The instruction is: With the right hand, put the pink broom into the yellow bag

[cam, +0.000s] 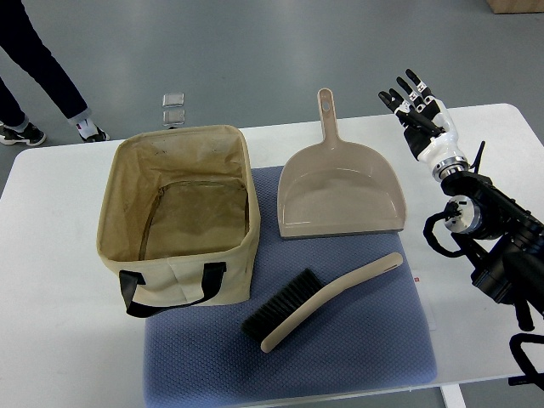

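One light, stiff broom (323,297) lies on the blue mat (374,340), just right of the yellow bag (178,212). Its smooth curved handle looks the best hold, not the soft bristles. The right hand (418,106) hovers well apart, fingers spread, empty.

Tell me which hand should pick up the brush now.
Right. The right hand is in view, raised open over the table's far right, with the brush lying toward that side. No left arm shows.

One bag (178,217), one broom (319,297), one dustpan (340,191), one blue mat (357,348), one robot hand (422,115), one person's legs (42,76)
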### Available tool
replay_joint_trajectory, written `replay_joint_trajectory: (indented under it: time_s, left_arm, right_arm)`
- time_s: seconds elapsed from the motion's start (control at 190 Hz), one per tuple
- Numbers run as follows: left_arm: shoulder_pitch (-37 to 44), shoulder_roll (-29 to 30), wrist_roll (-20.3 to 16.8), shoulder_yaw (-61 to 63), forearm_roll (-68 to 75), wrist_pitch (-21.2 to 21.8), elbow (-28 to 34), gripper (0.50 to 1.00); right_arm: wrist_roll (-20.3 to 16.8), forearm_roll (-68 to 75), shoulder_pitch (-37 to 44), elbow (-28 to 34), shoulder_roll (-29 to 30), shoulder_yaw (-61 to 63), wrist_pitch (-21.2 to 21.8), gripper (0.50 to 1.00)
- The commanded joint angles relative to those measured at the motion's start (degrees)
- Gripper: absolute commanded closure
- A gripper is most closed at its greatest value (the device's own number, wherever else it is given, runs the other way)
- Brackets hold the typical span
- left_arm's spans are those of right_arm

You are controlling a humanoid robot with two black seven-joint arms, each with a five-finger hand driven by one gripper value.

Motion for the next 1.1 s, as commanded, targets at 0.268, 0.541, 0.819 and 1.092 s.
replay_joint_trajectory:
  time_s: [0.268, 0.541, 0.819, 1.092]
  left_arm:
    - [0.0, 0.0, 0.2, -0.1, -0.1, 0.1, 0.6, 0.5]
    - [-0.2, 0.0, 0.2, -0.1, -0.1, 0.3, 0.5, 0.5]
    - [-0.2, 0.0, 0.2, -0.1, -0.1, 0.3, 0.6, 0.5]
    - [-0.2, 0.0, 0.1, -0.1, -0.1, 0.3, 0.6, 0.5]
  right_arm:
    - [0.0, 0.0, 0.2, 0.0, -0.1, -0.3, 0.0, 0.57]
    - [0.0, -0.1, 0.3, 0.0, -0.8, -0.2, 0.1, 0.57]
    - [-0.1, -0.3, 0.8, 0.0, -2.5, -0.4, 0.0, 0.57]
    - [-0.3, -0.4, 3.1, -0.5, -6.3, -0.6, -0.1, 0.57]
